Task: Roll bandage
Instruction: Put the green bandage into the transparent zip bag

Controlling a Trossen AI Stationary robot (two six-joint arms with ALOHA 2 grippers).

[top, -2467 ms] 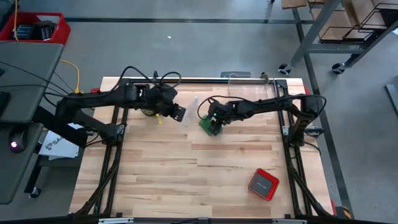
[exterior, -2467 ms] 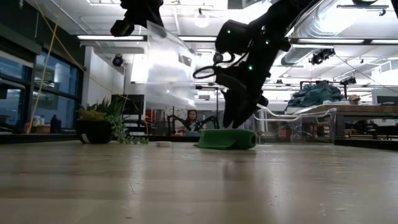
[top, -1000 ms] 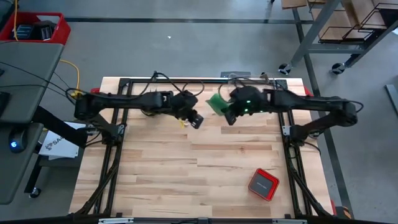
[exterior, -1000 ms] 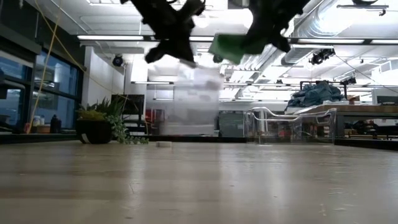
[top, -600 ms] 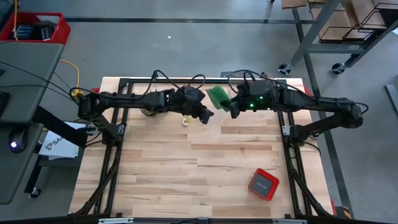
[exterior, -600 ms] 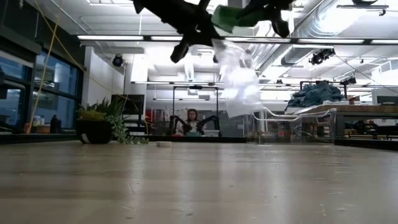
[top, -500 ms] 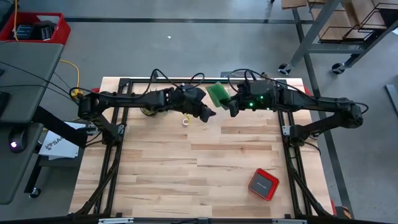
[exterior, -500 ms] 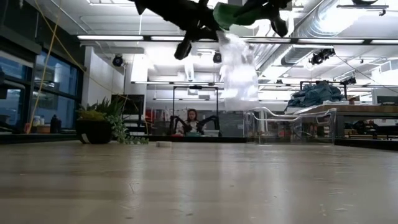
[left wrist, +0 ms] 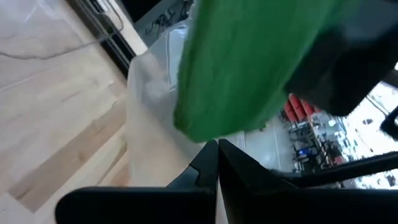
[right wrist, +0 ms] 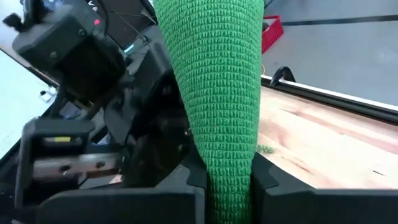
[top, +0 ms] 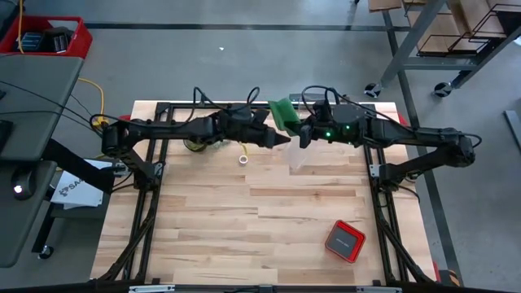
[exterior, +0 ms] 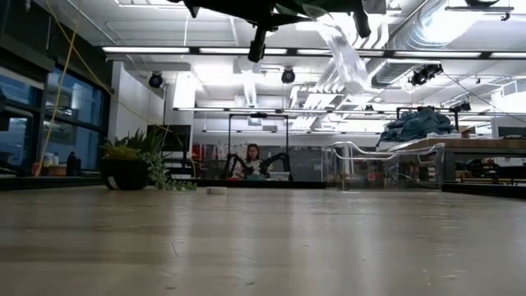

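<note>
Bandage [right wrist: 214,93] sits clamped in the right gripper [right wrist: 227,177] above the table; left gripper [left wrist: 216,163] is clenched on the plastic bag [left wrist: 152,124].

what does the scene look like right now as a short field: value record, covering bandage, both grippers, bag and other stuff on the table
bandage: green bandage held up above the table's far middle
right gripper: right gripper shut on the bandage
left gripper: left gripper shut, raised beside the bandage, pinching the clear plastic bag's edge
bag: clear plastic bag hangs under the grippers
table items: small white tape ring, red box
table: wooden table
</note>
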